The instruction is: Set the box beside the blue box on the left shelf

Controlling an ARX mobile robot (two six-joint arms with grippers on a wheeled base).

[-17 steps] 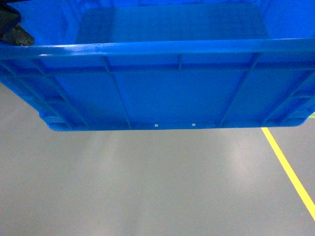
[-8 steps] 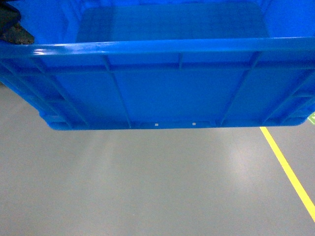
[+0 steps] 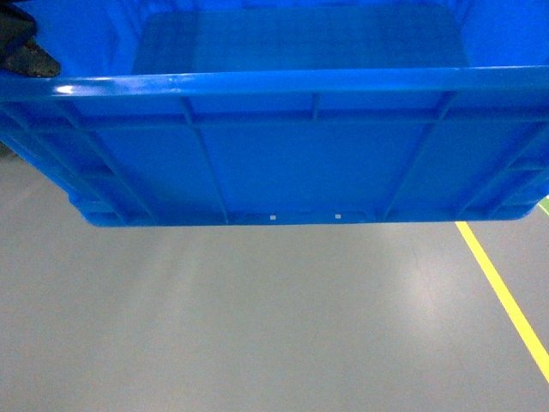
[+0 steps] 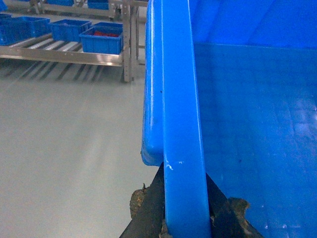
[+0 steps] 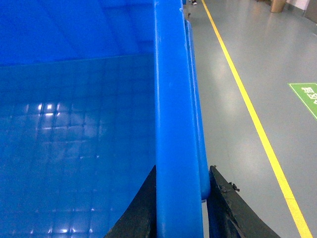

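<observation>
Both grippers pinched the box, the left gripper with jaws astride the left rim, the right gripper likewise on the right rim. The box hung above the grey floor: the carrying step. Well beyond stood the left shelf with blue boxes; next, I judged, came approaching and levelling.
</observation>
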